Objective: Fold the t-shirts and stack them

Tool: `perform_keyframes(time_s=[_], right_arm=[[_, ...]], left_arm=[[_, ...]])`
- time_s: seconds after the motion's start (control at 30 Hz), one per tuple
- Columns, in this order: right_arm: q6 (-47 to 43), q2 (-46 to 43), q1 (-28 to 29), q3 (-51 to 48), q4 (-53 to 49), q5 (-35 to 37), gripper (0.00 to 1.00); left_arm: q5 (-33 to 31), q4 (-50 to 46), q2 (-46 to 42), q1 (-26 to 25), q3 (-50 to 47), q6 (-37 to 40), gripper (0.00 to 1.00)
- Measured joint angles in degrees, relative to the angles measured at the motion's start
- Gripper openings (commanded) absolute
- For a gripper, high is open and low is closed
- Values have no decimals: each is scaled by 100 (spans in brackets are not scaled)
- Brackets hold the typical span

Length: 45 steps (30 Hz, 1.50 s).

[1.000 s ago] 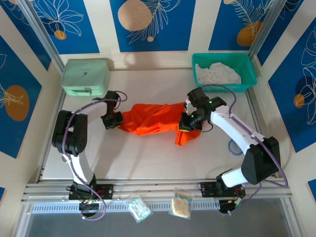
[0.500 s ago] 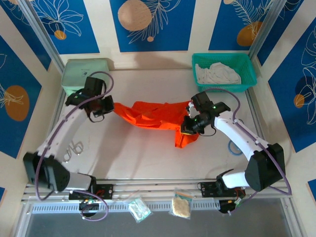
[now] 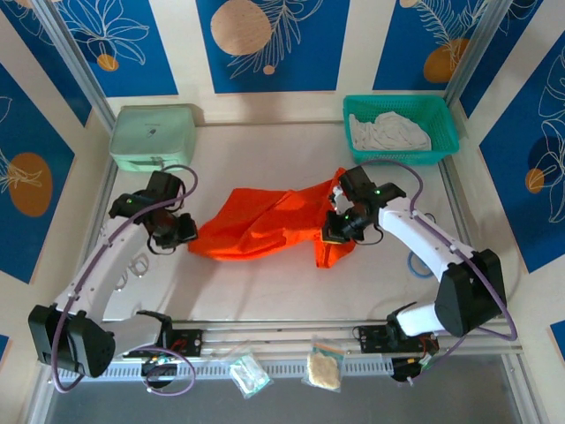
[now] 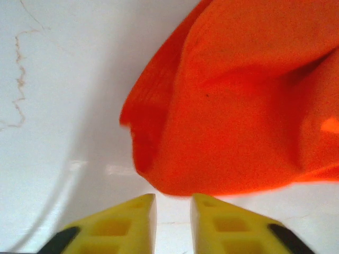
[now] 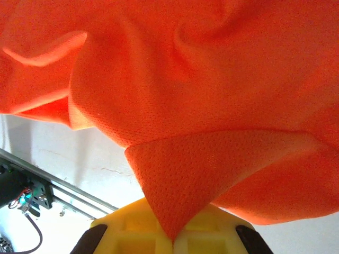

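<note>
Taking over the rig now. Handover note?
Grippers: left gripper open and empty, its tips just short of the orange t-shirt; right gripper shut on a fold at that shirt's right end.
Things: the orange t-shirt lies crumpled in the middle of the table; the white t-shirt is bunched in the teal basket.
Done: nothing folded or stacked.
Left: flatten and fold both, then stack.

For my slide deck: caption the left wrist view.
Left gripper, slightly open, just short of the orange t-shirt on the white table.

Tips of right end effector point(image 5: 170, 237) obscured beneath orange t-shirt point(image 5: 212, 79)
</note>
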Motion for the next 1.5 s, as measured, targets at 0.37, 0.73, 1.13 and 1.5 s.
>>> perform_keyframes(time_s=[0.37, 0.73, 1.13, 1.5], right_arm=[[-72, 175, 590, -177, -271, 186, 0], [98, 352, 693, -466, -348, 374, 73], [37, 232, -1172, 363, -208, 737, 61], [-400, 2337, -2031, 1674, 737, 981, 59]], left_arm=[[-17, -385, -643, -22, -122, -63, 84], [92, 957, 2302, -129, 1449, 175, 96], [131, 1611, 6017, -404, 4725, 455, 86], [24, 1447, 7044, -861, 5635, 564, 78]])
